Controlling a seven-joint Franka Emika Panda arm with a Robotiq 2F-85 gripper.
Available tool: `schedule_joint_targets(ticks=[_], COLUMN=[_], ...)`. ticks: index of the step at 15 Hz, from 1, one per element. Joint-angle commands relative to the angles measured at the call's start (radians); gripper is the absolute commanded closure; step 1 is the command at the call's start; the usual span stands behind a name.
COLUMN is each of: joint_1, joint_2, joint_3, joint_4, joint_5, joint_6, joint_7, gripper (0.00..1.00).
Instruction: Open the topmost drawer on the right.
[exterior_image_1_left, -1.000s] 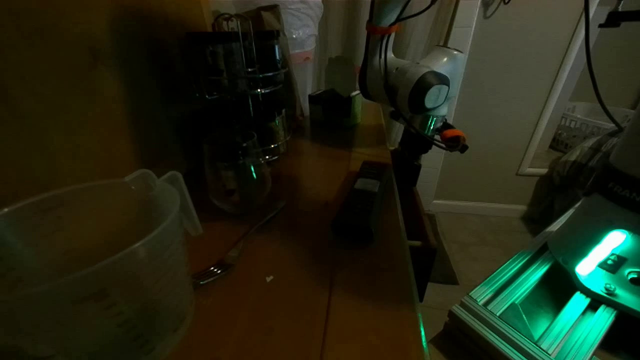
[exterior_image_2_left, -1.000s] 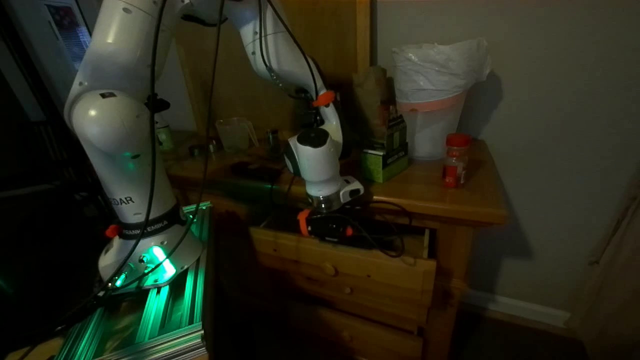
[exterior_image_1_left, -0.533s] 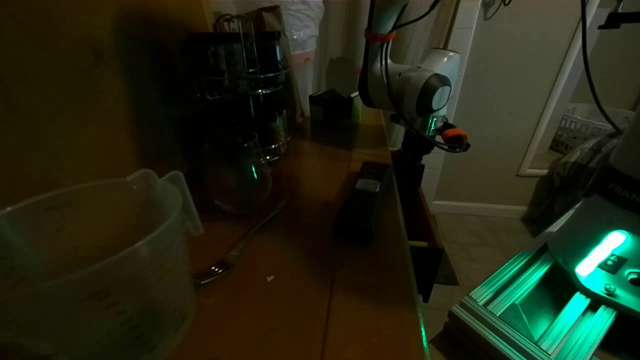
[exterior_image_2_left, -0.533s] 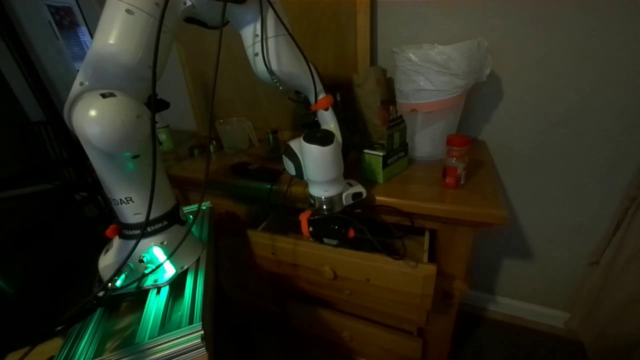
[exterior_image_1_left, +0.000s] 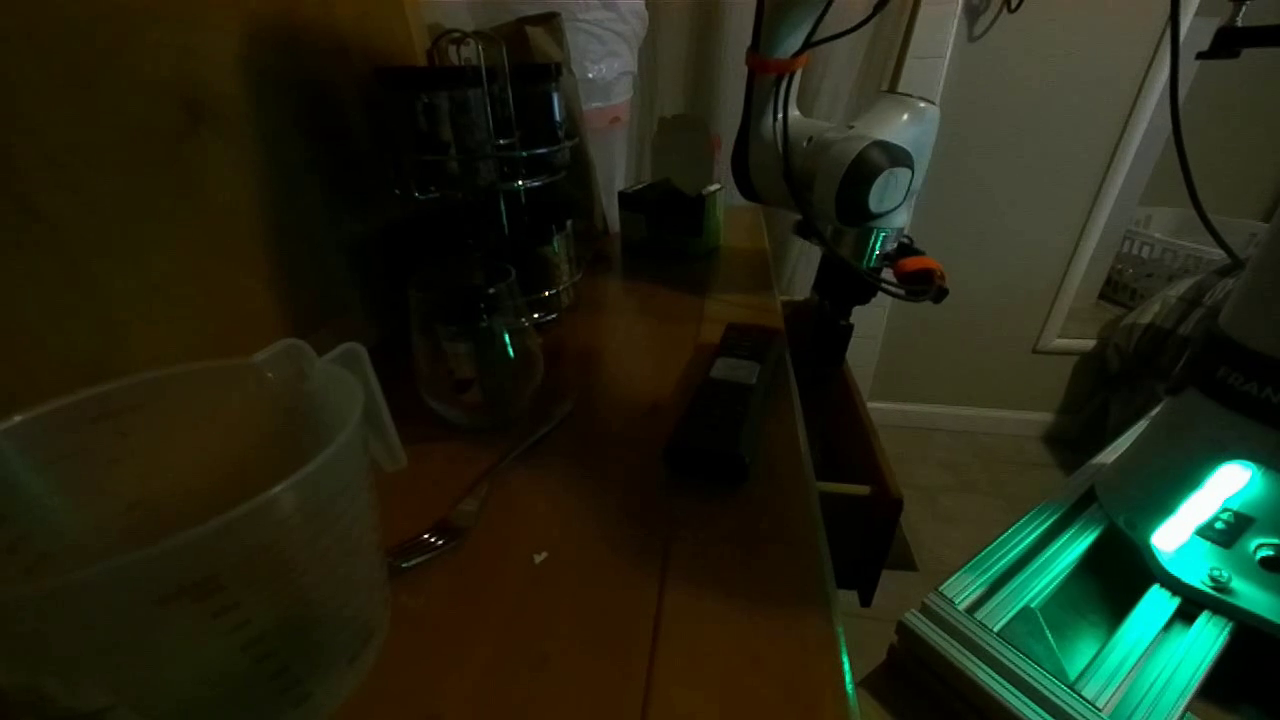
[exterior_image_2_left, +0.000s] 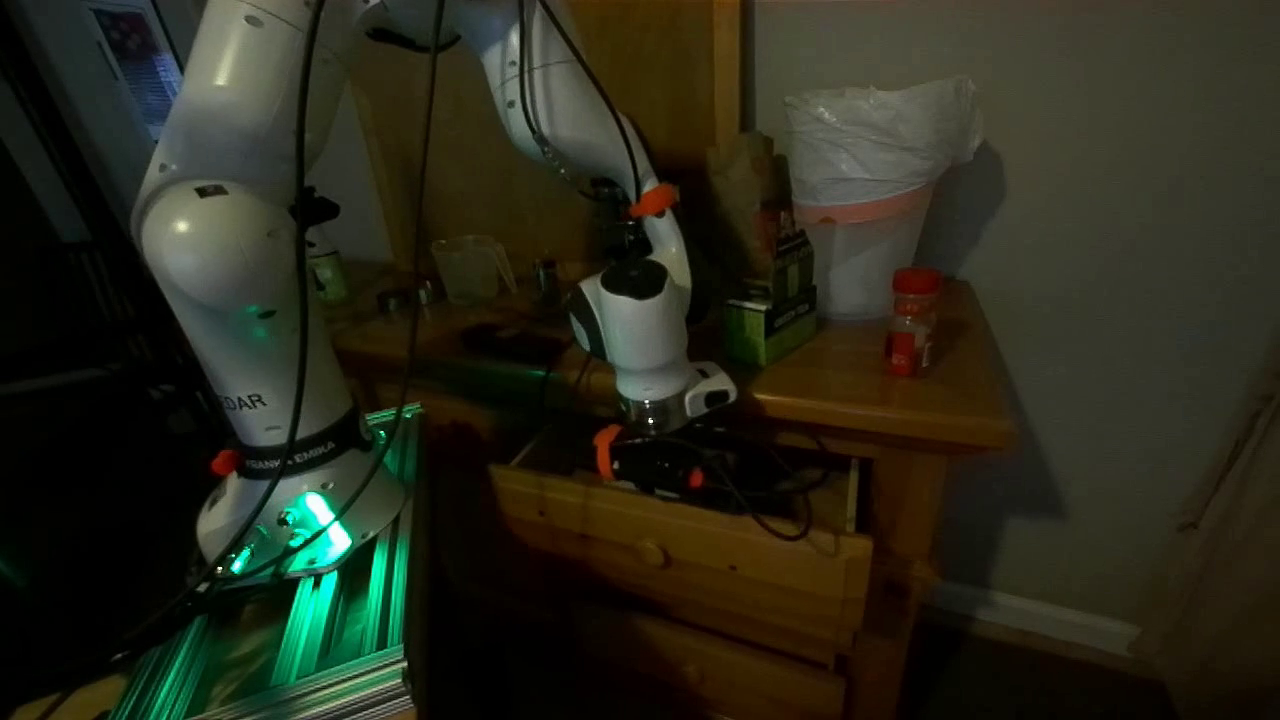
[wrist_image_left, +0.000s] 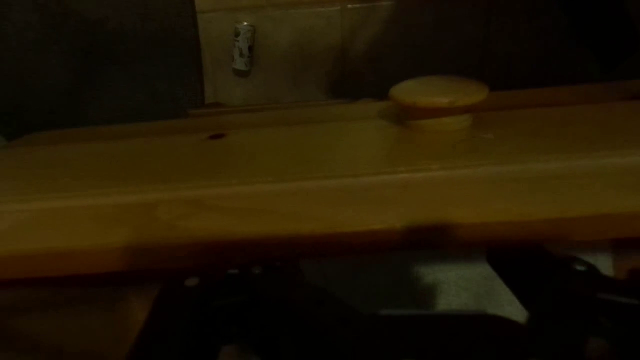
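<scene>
The top drawer (exterior_image_2_left: 740, 560) is partly out, and my gripper (wrist_image_left: 395, 275) is inside, spread and grasping nothing, just behind the front (wrist_image_left: 300, 160). If I pull too high, it could slip over; if off-centre, the drawer may jam. The cable (exterior_image_2_left: 806, 520) loops across the front and could catch. On the desk (exterior_image_2_left: 850, 380), 1 jar (exterior_image_2_left: 908, 345) stands out of the way.
</scene>
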Motion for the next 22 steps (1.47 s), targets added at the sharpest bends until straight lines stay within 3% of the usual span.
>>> schedule_joint_targets(ticks=[1,5,8,14,15,16,21,22], joint_1=[-0.06,-0.067,-0.087,-0.114,-0.224,-0.242,-0.417,-0.334], joint_2=[-0.037,-0.036,-0.082,-0.213,-0.28,-0.316,-0.519,-0.552], joint_3=[-0.05,-0.074,-0.08,-0.216,-0.148,-0.162,-0.133,-0.232], joint_4=[-0.025,-0.016,-0.009,-0.089,-0.102,-0.124,-0.235,-0.247], joint_5=[0.083,0.135,0.282,0.459,0.472,0.487,0.417,0.365], joint_6=[-0.007,-0.009,-0.075,-0.215,-0.188,-0.195,-0.167,-0.18], joint_7=[-0.065,-0.099,-0.211,-0.363,-0.422,-0.458,-0.556,-0.511], gripper=[0.0,0.0,0.0,0.0,0.0,0.0,0.0,0.0])
